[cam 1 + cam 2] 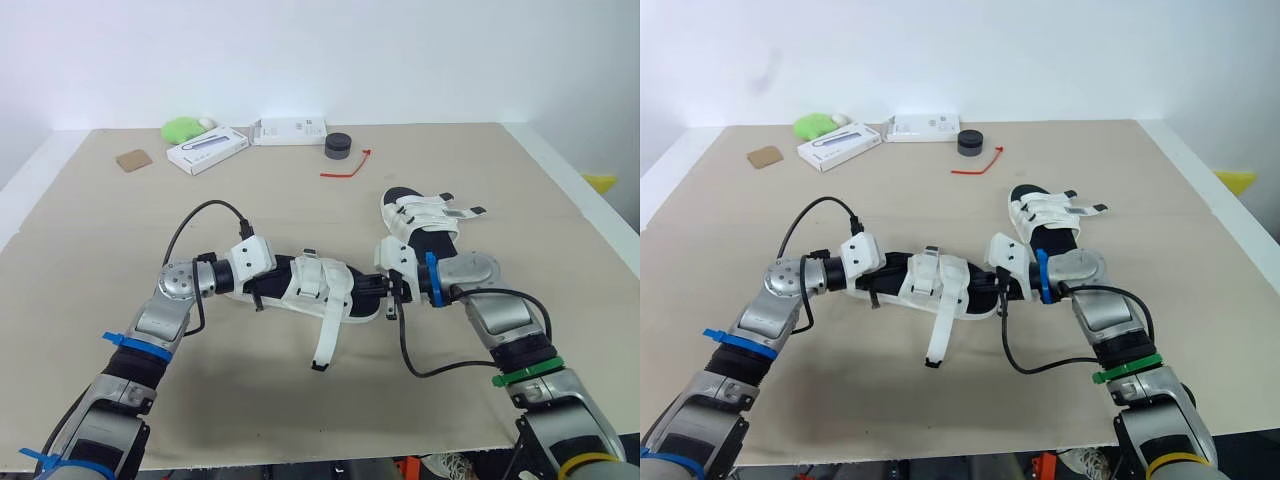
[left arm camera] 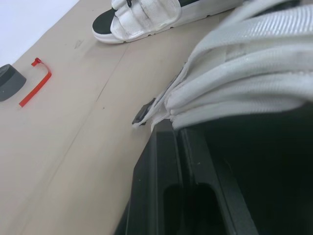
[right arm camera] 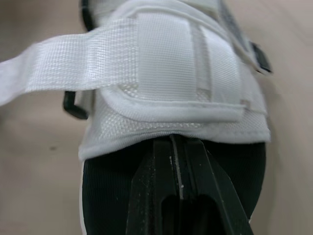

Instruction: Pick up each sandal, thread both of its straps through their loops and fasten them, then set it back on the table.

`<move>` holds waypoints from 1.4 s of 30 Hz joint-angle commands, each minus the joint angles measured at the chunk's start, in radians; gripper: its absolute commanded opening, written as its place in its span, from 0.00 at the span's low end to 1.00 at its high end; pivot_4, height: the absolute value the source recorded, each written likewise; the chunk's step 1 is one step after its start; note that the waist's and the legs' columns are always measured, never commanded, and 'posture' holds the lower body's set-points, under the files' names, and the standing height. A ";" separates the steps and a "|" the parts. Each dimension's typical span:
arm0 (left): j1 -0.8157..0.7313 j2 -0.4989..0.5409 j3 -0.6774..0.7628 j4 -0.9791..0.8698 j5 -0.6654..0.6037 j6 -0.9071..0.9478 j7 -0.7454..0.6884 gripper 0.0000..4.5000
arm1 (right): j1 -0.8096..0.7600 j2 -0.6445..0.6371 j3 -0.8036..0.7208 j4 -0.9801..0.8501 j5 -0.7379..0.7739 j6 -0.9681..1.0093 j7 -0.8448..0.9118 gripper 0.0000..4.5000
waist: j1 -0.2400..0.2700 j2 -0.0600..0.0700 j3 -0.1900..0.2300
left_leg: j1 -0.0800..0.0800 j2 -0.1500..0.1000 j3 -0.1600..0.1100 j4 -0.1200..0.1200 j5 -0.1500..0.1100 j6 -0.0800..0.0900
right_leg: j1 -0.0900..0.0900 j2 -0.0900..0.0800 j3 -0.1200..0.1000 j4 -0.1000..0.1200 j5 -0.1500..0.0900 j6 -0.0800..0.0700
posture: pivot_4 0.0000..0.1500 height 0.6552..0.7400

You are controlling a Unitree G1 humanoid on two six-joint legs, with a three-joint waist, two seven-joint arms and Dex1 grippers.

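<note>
A white sandal with a black footbed [image 1: 318,288] lies lengthwise between my two grippers at the middle of the table. My left gripper [image 1: 266,284] is shut at the strap on its upper. My right gripper [image 1: 378,296] is shut on its toe end. One strap is folded over the upper [image 3: 166,73]. A long white strap [image 1: 326,340] hangs loose from the sandal toward the table's front, ending in a black tip. The second sandal [image 1: 424,220] rests flat on the table behind my right arm, with its straps [image 2: 146,12] laid across the upper.
At the back of the table are a green object [image 1: 182,128], two white boxes [image 1: 207,150] [image 1: 290,130], a black round puck [image 1: 339,146], a red tie [image 1: 350,166] and a brown card [image 1: 132,159]. The table's right edge runs well away from the second sandal.
</note>
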 commanded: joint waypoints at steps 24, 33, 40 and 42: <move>-0.003 0.271 0.188 -0.352 -0.462 0.698 -0.271 0.99 | 0.022 0.007 0.010 -0.042 -0.002 -0.020 -0.005 0.00 | -0.002 0.000 0.000 | 0.000 0.001 0.000 0.000 0.000 0.000 | -0.001 0.002 0.000 0.000 -0.001 0.000 | 1.00 1.00; 0.170 0.379 0.209 -0.659 -0.827 1.155 -0.270 0.99 | 0.018 0.013 0.016 -0.034 -0.007 -0.033 -0.003 0.00 | -0.005 0.000 0.000 | 0.001 0.003 0.000 0.000 -0.004 0.004 | -0.002 0.003 0.000 0.001 -0.005 -0.001 | 1.00 1.00; 0.177 0.228 0.132 -0.623 -0.826 1.234 -0.080 0.99 | 0.021 0.014 0.015 -0.037 -0.009 -0.034 -0.002 0.00 | -0.003 0.000 0.000 | 0.003 0.002 -0.001 0.000 -0.003 0.003 | 0.000 0.003 -0.001 0.002 -0.004 -0.002 | 1.00 1.00; 0.170 0.216 0.088 -0.617 -0.793 1.227 -0.078 0.99 | 0.023 0.012 0.014 -0.042 -0.008 -0.032 -0.002 0.00 | -0.003 0.000 0.000 | 0.002 0.002 -0.001 0.000 -0.003 0.003 | 0.000 0.004 0.000 0.002 -0.004 -0.003 | 1.00 1.00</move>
